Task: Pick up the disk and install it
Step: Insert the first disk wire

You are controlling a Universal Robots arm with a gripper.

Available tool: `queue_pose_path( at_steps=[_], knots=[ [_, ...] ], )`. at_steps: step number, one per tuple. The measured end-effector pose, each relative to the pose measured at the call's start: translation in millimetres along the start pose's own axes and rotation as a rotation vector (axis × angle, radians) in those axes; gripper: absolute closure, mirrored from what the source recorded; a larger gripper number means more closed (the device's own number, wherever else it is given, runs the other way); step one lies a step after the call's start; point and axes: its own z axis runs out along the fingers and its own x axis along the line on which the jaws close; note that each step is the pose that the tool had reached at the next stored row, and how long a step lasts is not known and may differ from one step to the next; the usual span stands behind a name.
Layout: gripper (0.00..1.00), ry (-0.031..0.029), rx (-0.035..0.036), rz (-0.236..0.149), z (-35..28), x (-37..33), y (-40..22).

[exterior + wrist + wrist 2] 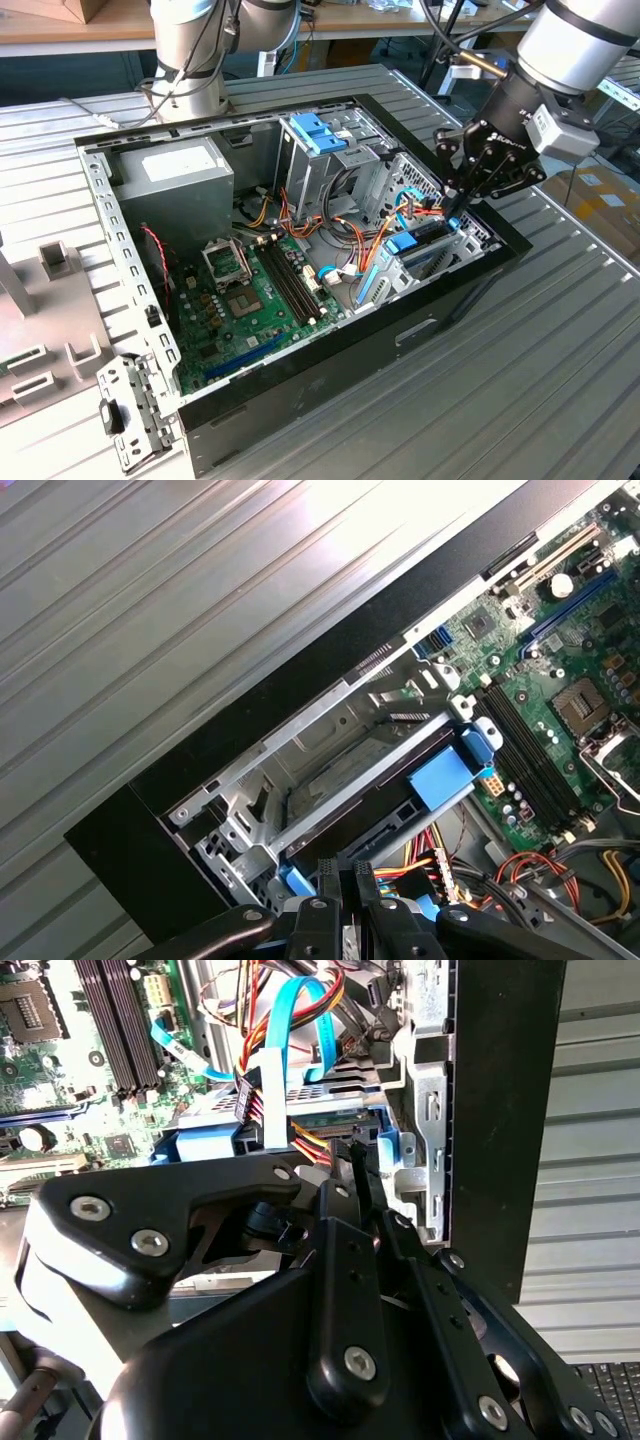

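At three o'clock inside the open black metal computer case (470, 290), we see our black gripper (455, 208) closed, empty, above the seated dark flat disk (355, 800).

I work over a ribbed grey metal table (560, 340), brightly lit where it gleams near me. Behind it stands a wooden bench (90, 25), with cardboard boxes (600, 200) at the exterior view's right.

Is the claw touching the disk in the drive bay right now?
Cannot tell. In the first wrist view the claw sits at the disk's near edge, with its fingertips hiding the meeting point.
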Motion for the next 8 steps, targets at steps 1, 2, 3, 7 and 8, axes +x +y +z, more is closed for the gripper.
queue_pose_path(
  at_steps=[1,2,3,7,8],
  knots=[
    [0.83,0.0,0.0,0.0,0.1,-0.2,0.2],
    [0.83,0.0,0.0,0.0,0.1,-0.5,0.4],
    [0.83,-0.0001,0.0,0.0,0.2,-1.2,0.9],
    [0.83,0.0,0.0,0.0,0.5,-4.0,3.1],
    [0.83,0.0,0.0,0.0,0.7,-4.9,3.9]
  ],
)
